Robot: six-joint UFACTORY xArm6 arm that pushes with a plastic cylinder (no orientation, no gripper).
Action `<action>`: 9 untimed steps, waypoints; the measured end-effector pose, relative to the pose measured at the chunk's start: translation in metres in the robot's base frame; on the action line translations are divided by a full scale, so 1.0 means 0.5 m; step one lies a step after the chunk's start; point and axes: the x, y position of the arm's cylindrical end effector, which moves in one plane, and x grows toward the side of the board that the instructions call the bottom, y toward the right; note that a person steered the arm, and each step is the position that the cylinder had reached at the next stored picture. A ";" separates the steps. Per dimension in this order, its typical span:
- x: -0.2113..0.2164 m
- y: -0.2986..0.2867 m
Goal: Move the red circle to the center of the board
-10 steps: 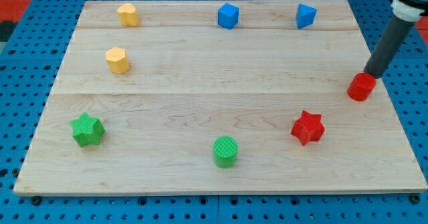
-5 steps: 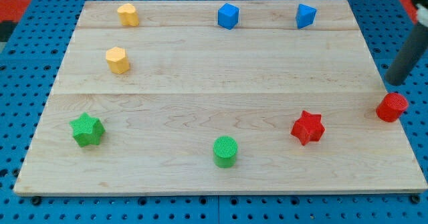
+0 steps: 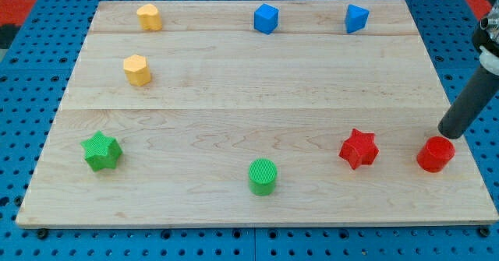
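The red circle [image 3: 434,153] sits near the board's right edge, low in the view, to the right of the red star [image 3: 359,148]. My tip [image 3: 451,133] is just above and to the right of the red circle, touching or almost touching its upper right side. The rod slants up to the view's right edge. The wooden board [image 3: 257,89] lies on a blue pegboard.
A green cylinder [image 3: 263,176] stands at the bottom middle and a green star [image 3: 101,151] at the lower left. Two yellow blocks [image 3: 137,69] [image 3: 149,17] are at the upper left. Two blue blocks [image 3: 266,18] [image 3: 356,18] are along the top.
The red circle has moved down the right side of the board and lately back to the left. My tip followed it downward along the right edge.
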 end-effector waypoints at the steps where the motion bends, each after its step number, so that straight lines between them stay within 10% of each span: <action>1: 0.098 0.013; 5: 0.034 -0.256; 7: -0.147 -0.464; 9: -0.111 -0.565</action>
